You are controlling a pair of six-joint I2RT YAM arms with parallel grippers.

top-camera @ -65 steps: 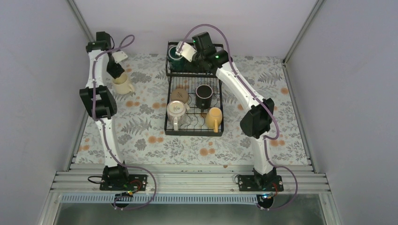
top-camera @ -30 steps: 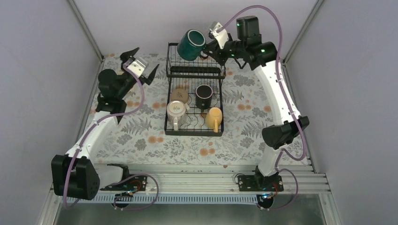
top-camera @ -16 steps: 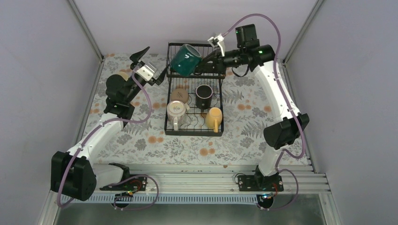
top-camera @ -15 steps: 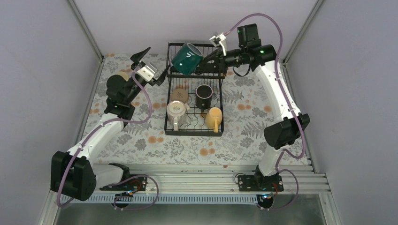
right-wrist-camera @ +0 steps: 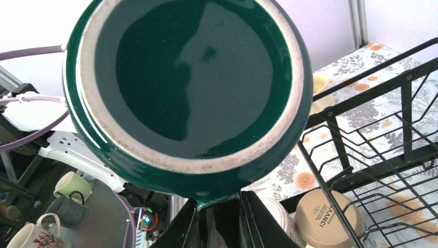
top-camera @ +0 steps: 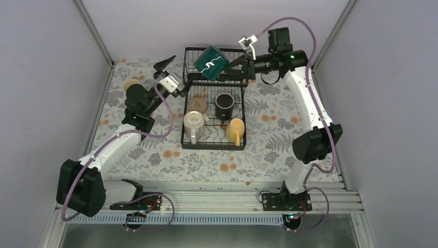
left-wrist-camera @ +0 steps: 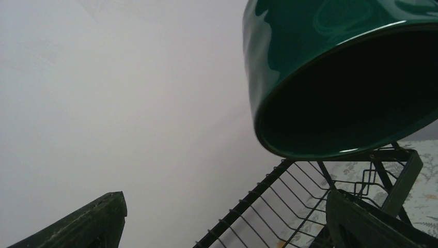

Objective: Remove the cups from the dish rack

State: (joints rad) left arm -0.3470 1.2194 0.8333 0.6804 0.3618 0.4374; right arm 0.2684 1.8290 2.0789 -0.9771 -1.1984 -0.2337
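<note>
My right gripper [top-camera: 231, 66] is shut on the handle of the dark green mug [top-camera: 212, 62] and holds it tilted in the air above the raised basket of the black dish rack [top-camera: 214, 142]. In the right wrist view the mug's base [right-wrist-camera: 191, 77] fills the frame above my shut fingers [right-wrist-camera: 222, 222]. My left gripper [top-camera: 177, 73] is open and empty just left of the rack. Its wrist view looks up at the green mug's mouth [left-wrist-camera: 346, 98]. The tan [top-camera: 197, 106], black [top-camera: 224, 105], off-white [top-camera: 193, 124] and orange-yellow [top-camera: 235, 129] mugs sit on the rack's lower tray. The cream mug [top-camera: 130, 84] stands on the table, half hidden by the left arm.
The floral mat [top-camera: 155, 150] covers the table around the rack. Grey walls close in the back and both sides. In the left wrist view the rack's wire edge [left-wrist-camera: 258, 194] runs between my fingers [left-wrist-camera: 93, 222]. The tan mug lies base up in the right wrist view [right-wrist-camera: 323, 217].
My left gripper has moved right, closer to the rack and the green mug. My right gripper has shifted the green mug slightly right and tilted it further.
</note>
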